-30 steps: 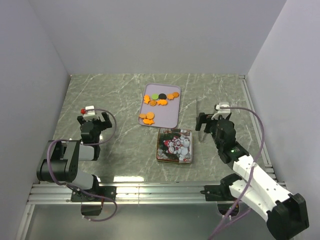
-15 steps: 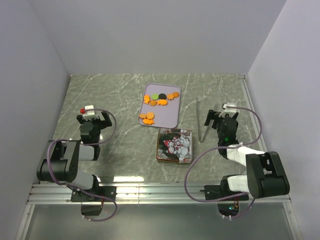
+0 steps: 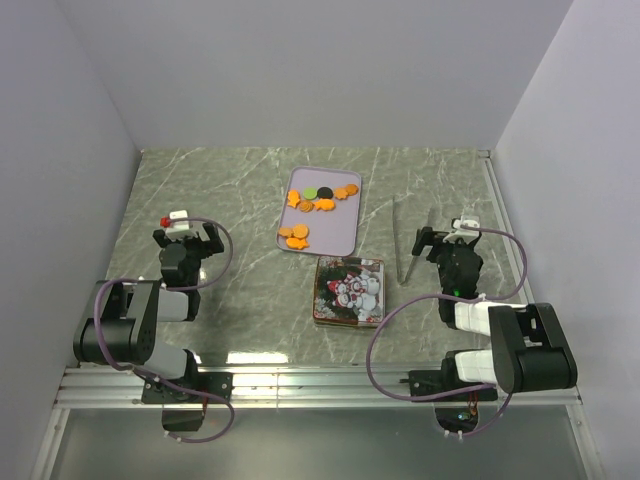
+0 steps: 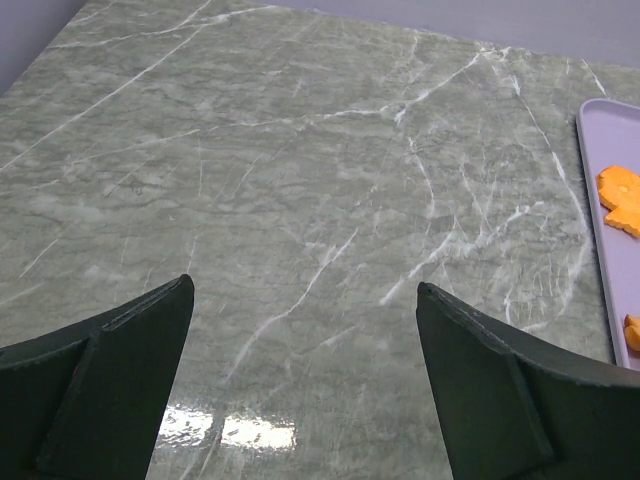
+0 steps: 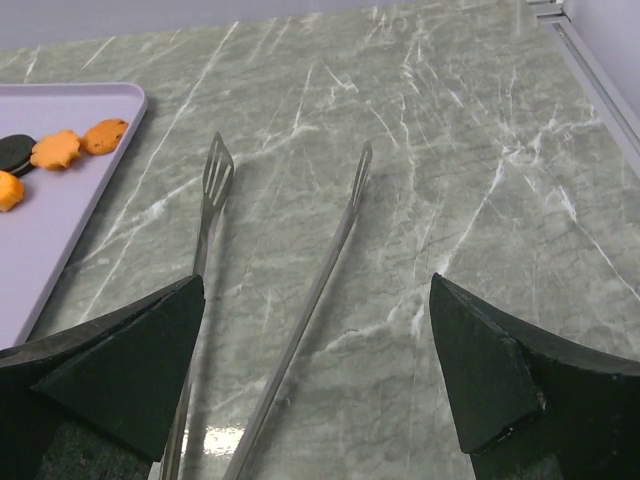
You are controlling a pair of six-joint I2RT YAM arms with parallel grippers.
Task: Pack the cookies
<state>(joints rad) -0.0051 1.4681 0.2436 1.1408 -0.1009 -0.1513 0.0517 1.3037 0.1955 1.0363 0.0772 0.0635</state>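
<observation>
Currently both arms are sitting low on the green marbled table (image 3: 230, 200). The left gripper (image 3: 184, 238) and right gripper (image 3: 447, 240) are each gaping wide, holding nothing. Small flat orange, black and green cookies (image 3: 322, 203) are lying on the lavender rectangular tray (image 3: 335, 232), beyond a square picture-topped tin (image 3: 349, 291). Long metal tongs (image 5: 218, 178) are lying just ahead of the right gripper.
</observation>
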